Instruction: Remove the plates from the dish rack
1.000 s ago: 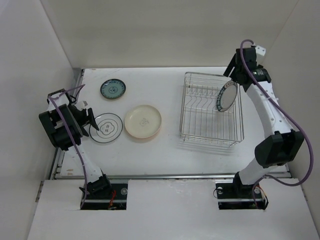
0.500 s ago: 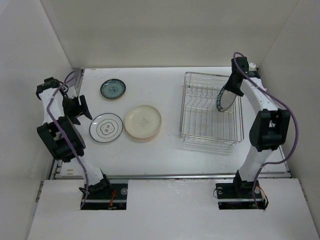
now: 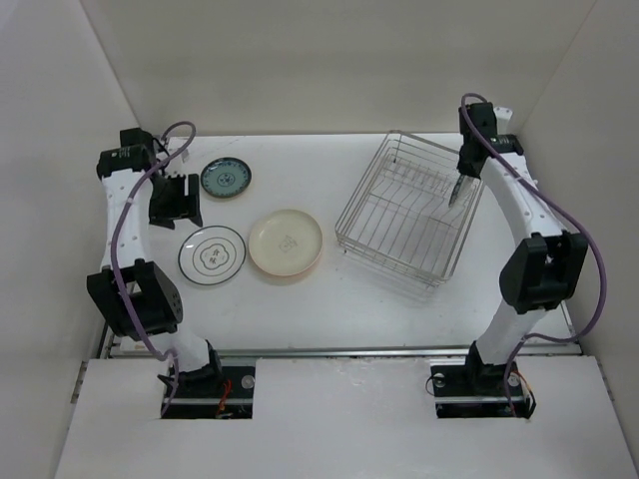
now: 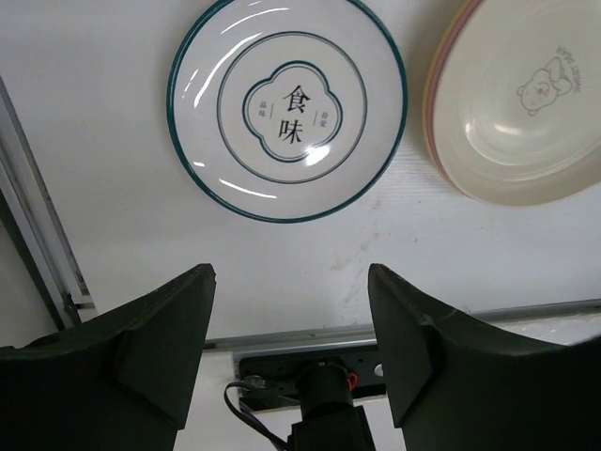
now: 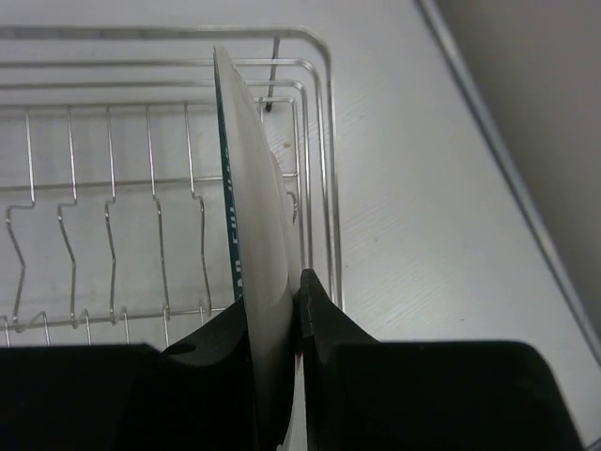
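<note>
White table (image 3: 300, 309) | silver wire dish rack (image 3: 394, 235) askew at right, holding one upright white plate with dark blue patterned rim (image 5: 249, 188) | right gripper (image 5: 282, 310) clamped on its edge | large cream-yellow round plate (image 3: 286, 241), white ringed plate (image 4: 286, 108), small teal-blue patterned plate (image 3: 225, 179) flat on table at left | left gripper (image 4: 291, 282) spread wide, nothing held, near ringed plate.

A white, faintly grained tabletop (image 3: 300, 309) sits boxed in by plain off-white walls (image 3: 300, 60) at the back and both sides. A silver metal rail (image 4: 42, 216) lines its left edge and a second rail (image 3: 349, 351) lines its front edge, bordering a white notched board (image 3: 339, 419).
</note>
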Robot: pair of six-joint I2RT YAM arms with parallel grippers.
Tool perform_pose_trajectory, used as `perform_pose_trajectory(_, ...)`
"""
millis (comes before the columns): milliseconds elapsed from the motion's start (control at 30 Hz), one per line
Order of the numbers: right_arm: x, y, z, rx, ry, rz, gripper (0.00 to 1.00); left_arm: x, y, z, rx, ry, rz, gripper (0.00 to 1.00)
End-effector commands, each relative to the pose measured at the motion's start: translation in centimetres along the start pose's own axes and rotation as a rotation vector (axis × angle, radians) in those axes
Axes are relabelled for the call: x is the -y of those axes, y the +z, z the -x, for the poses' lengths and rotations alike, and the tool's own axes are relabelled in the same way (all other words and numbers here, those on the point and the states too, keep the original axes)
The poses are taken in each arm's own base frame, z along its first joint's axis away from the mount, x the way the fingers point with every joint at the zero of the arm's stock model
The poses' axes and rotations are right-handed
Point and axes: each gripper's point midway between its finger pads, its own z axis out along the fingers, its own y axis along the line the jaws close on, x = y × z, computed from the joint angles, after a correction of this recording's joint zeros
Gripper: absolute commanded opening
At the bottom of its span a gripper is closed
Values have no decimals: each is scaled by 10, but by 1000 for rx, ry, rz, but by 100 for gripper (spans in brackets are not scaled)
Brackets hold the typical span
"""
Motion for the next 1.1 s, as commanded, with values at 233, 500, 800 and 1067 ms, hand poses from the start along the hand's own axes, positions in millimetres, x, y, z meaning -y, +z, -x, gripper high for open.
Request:
perform_pose_trajectory(233, -102, -187, 78, 345, -82, 586, 0, 64, -38, 11, 90, 136, -173, 72)
perform_pose_trajectory(500, -289, -298, -81, -55, -441, 1623, 0, 117, -58, 3, 105, 228, -464, 78)
perform_pose_trajectory(800, -338, -375, -154, -165, -598, 1964, 0, 119, -50, 2, 106, 267, -480, 82)
perform_pose_trajectory(1067, -346, -372, -162, -217, -558, 1998, 0, 117, -30, -22, -18, 286, -509, 80)
